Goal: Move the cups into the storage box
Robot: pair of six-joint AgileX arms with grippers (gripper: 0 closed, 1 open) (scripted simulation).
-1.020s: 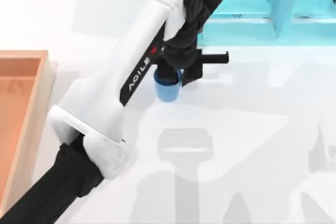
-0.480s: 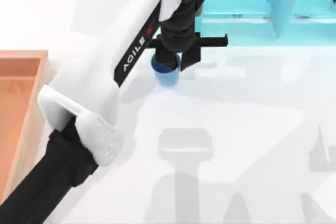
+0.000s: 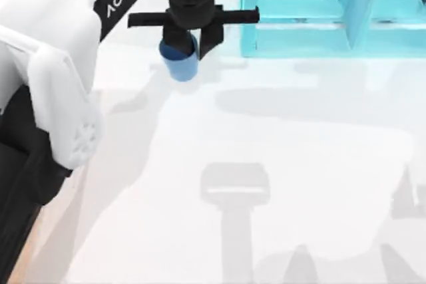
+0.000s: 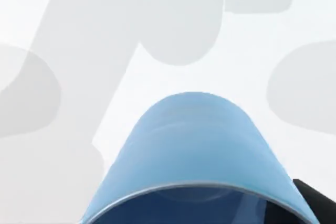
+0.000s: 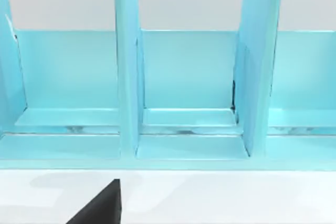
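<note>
The left gripper [image 3: 188, 48] carries the blue cup [image 3: 180, 64], its fingers clamped on the cup's rim, just off the left end of the turquoise shelf [image 3: 313, 11]. The cup hangs clear of the white table [image 3: 279, 131], and the left wrist view looks down its tapered side [image 4: 199, 145] to bare tabletop beneath.

The step in hand looks like the carry toward the storage box. Judging from the hold, the cup is pinched by one wall only, so a steady sweep away from the shelf, with the cup kept upright and high enough to clear the box rim, would serve best; a sharp swing could twist it in the grip. Release should wait until the cup is over the box floor and low.

Against the frame a second ago, the cup has risen off the table and travelled leftward from its spot in front of the shelf's left end. The arm has swung across the table's left side and now covers the place where the box's orange-brown corner showed.

The right wrist view faces the shelf's open compartments [image 5: 189, 77]; whether the right gripper's fingers are parted or closed cannot be told.
</note>
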